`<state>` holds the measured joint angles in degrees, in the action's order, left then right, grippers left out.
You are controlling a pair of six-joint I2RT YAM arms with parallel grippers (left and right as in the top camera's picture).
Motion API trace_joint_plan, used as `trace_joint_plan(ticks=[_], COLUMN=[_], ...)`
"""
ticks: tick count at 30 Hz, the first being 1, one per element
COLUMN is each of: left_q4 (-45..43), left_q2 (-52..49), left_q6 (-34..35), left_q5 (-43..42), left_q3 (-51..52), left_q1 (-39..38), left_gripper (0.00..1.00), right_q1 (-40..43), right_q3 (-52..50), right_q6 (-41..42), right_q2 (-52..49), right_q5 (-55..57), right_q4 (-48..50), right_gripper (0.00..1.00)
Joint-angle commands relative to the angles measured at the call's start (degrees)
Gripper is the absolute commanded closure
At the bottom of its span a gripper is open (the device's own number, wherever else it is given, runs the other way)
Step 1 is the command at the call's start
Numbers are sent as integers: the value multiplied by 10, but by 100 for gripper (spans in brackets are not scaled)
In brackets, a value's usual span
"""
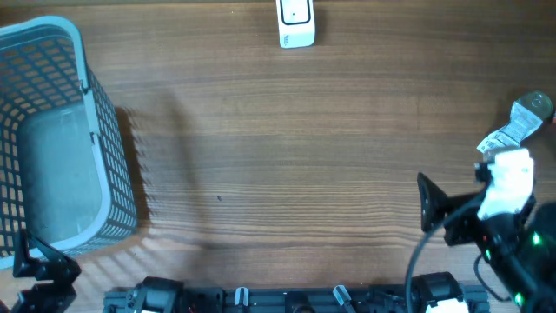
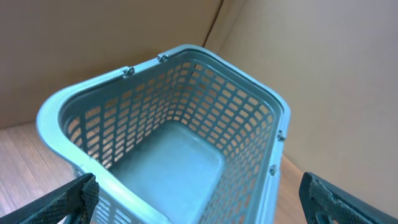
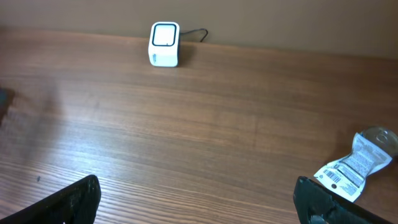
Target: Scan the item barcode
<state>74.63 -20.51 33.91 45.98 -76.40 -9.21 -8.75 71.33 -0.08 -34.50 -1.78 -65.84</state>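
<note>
A: How are the right fingers (image 3: 71,202) looking?
B: They are standing spread as wide as they go and holding nothing; bare table (image 3: 205,124) is showing between them.
A: And the left fingers (image 2: 68,202)?
B: Likewise gaping fully and gripping nothing; they are hovering over the blue basket (image 2: 186,53), which is sitting just ahead of and below them.
A: Where is the item lying?
B: The packet (image 3: 359,163) is lying flat on the table, ahead of the right fingers and off to their right, near the right-hand fingertip but apart from it; its barcode label (image 3: 341,177) is facing up at the end nearer the fingers.
A: And the scanner?
B: The white scanner (image 3: 165,45) is sitting well ahead of the right fingers, a little to their left, at the far edge of the table; it is sitting well apart from the packet.
A: So how far along are we getting?
B: I am judging that nothing is done yet; I am counting 3 steps, namely gripping the packet, carrying it to the scanner and turning the label toward its window; all 3 are waiting.
A: Which arm is looking better placed?
B: The right, I am guessing; the packet is lying on that arm's side of the table, while the left fingers are hanging far from it.
</note>
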Motion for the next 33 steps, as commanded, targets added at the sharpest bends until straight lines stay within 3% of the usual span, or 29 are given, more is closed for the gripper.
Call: trace_joint_plan(ticks=[1, 9, 13, 22, 28, 33], left_q4=[-37, -35, -11, -24, -55, -38], left_q2=[54, 170, 197, 199, 199, 199], left_q6=[-97, -142, -136, -136, -136, -136], left_q5=[-165, -306, -321, -386, -381, -369], left_q3=[0, 0, 0, 84, 120, 120], left_q1=[94, 243, 280, 248, 222, 222], left_gripper=[0, 0, 0, 0, 0, 0], right_q1=[-3, -3, -3, -3, -3, -3], right_q3=[-2, -45, -66, -136, -271, -359], right_q6=[8, 37, 42, 62, 61, 65], right_q2=[85, 242, 288, 303, 302, 302], right_q5=[-8, -2, 0, 50, 49, 48], right_q4=[-20, -66, -65, 8, 156, 178], right_gripper=[0, 0, 0, 0, 0, 0])
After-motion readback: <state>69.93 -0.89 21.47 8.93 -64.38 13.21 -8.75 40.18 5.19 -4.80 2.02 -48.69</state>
